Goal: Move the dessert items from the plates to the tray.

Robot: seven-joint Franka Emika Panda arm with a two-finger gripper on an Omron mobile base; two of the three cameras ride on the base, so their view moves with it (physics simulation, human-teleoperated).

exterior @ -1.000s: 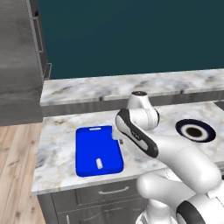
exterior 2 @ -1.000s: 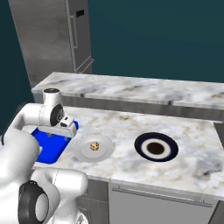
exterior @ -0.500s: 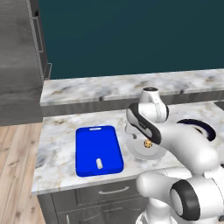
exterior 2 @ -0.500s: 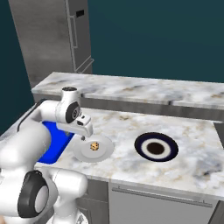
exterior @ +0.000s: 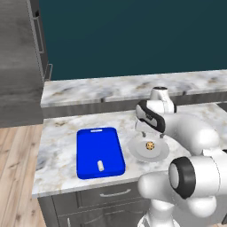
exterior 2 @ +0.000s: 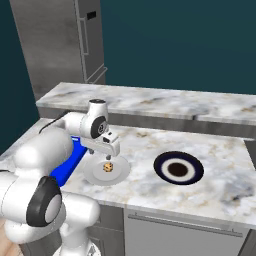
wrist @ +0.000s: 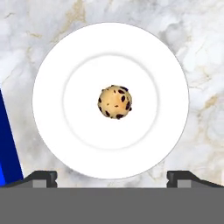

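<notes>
The tan cookie [wrist: 115, 101] with dark chips lies in the middle of the pale plate [wrist: 65, 65]. My gripper [wrist: 113, 177] hangs open directly above it, fingertips [wrist: 43, 177] spread wide and holding nothing. From the base views the gripper [exterior: 152, 134] hovers a little over the cookie [exterior: 150, 145] on the pale plate [exterior: 137, 153]. The small white cylinder [exterior: 100, 166] lies on the blue tray [exterior: 99, 142], left of that plate. The navy plate [exterior 2: 178, 168] with a white and dark centre sits bare, to the right of the pale plate [exterior 2: 92, 176].
The marble counter [exterior: 57, 146] ends just in front of the tray and plates. A raised back ledge [exterior 2: 165, 102] runs behind them. A tall grey cabinet [exterior: 20, 57] stands at the left. The tray's edge [wrist: 6, 144] shows left of the pale plate.
The arm has swung right, from above the tray to above the pale plate with the cookie. The cylinder has stayed on the tray.
</notes>
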